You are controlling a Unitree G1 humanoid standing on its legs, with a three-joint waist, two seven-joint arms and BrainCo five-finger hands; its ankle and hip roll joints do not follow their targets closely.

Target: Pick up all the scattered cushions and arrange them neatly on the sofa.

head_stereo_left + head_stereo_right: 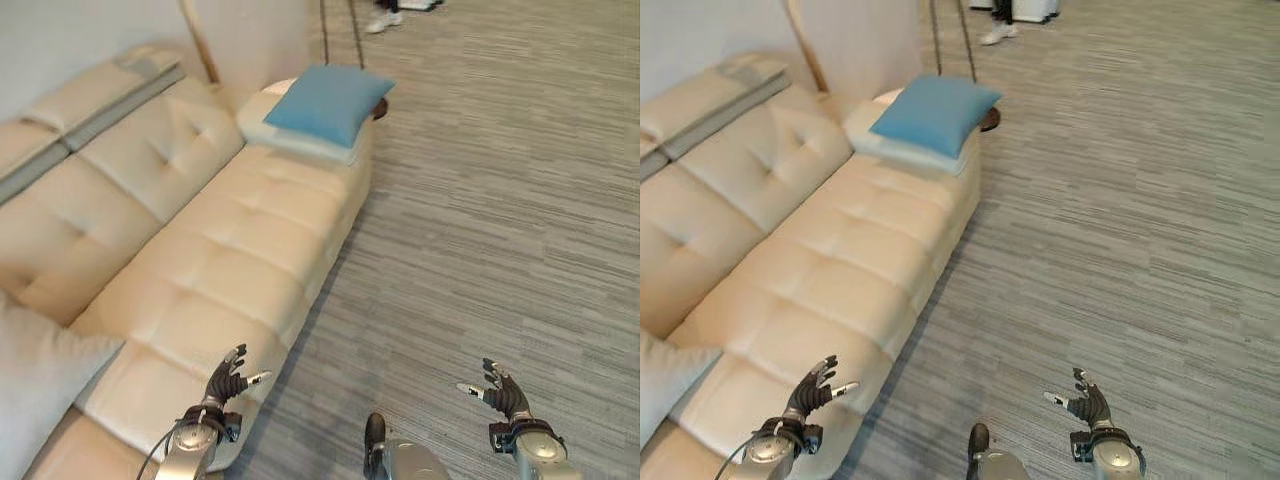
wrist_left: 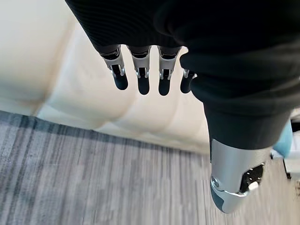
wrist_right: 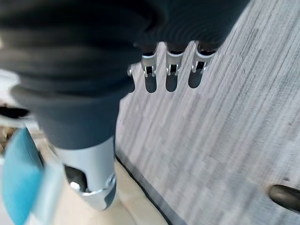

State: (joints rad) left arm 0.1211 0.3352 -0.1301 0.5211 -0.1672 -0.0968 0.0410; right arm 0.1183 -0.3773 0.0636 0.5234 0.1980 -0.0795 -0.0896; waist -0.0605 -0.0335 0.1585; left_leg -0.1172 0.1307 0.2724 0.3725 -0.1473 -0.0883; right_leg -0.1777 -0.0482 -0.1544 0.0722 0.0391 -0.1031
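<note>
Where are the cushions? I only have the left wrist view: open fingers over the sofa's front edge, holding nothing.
Observer: A blue cushion lies on a pale cushion at the sofa's far end.
Operator: Any others?
Observer: A grey cushion sits at the near end, beside the left hand.
Operator: And the right hand?
Observer: The right hand is open and empty, above the floor.

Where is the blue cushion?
The blue cushion lies on a pale cushion at the sofa's far end, in the eye views.
</note>
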